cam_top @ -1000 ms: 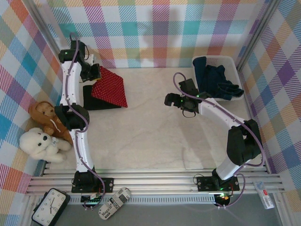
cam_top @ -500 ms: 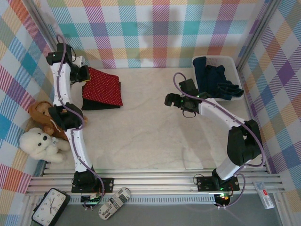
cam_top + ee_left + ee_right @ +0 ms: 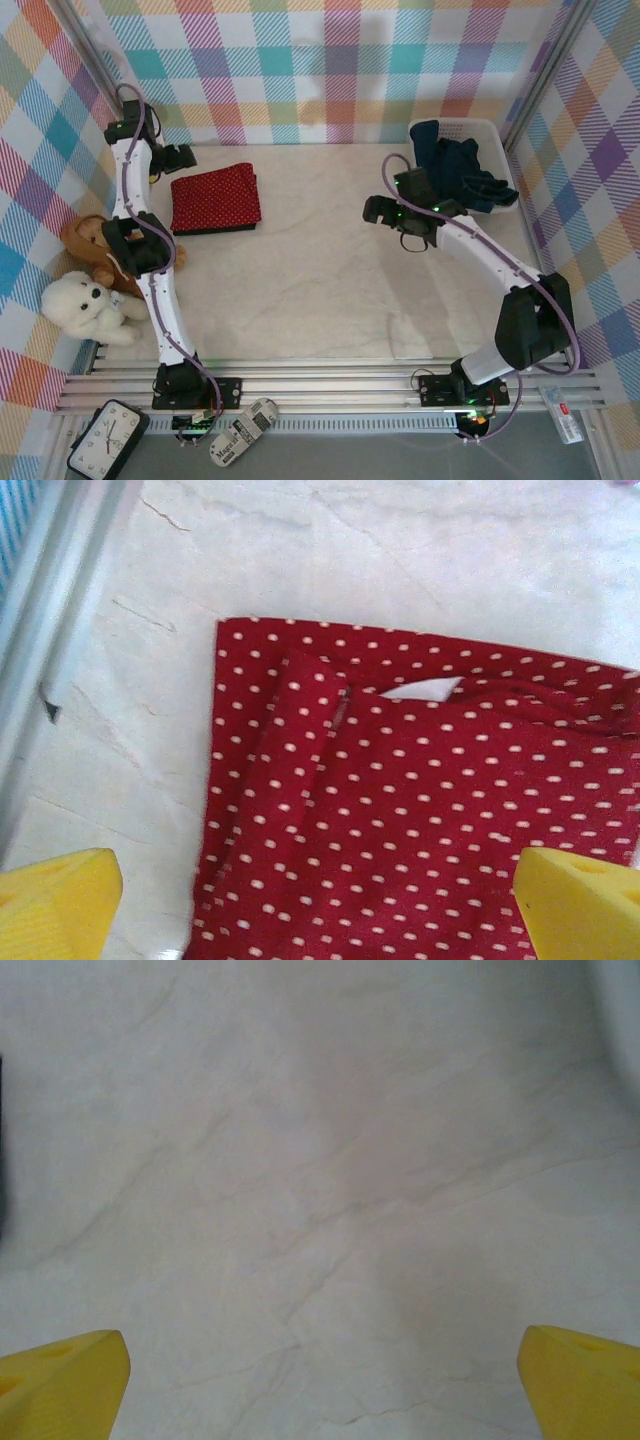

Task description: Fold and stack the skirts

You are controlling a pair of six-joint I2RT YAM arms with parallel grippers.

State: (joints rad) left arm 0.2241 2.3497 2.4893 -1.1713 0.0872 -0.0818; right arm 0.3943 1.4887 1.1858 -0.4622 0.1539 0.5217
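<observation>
Top external view: the red skirt with white dots [image 3: 215, 198] lies folded flat at the far left of the tabletop [image 3: 320, 280]. It sits on top of the black skirt [image 3: 215, 229], which peeks out along the near edge. The left gripper [image 3: 183, 158] is just beside the far left corner of the red skirt, up by the back wall, and it holds nothing. The blue denim skirts [image 3: 455, 165] are piled in the white basket [image 3: 497, 127] at the far right corner. The right gripper [image 3: 378, 208] hangs over bare tabletop, near the basket but not touching it. A brown teddy bear [image 3: 95, 250] and a white teddy bear [image 3: 85, 305] sit by the left wall.

Left wrist view: the two yellow fingers [image 3: 55, 905] stand wide apart, one in each bottom corner. The red skirt lies below and between them, and they do not pinch it. One side of the skirt is folded over in a long strip. A small white bit [image 3: 425, 690] shows in a gap in the cloth. A grey metal rail [image 3: 60, 600] runs along the left.

Right wrist view: the yellow fingers here are wide apart too, with pale tabletop between them.
</observation>
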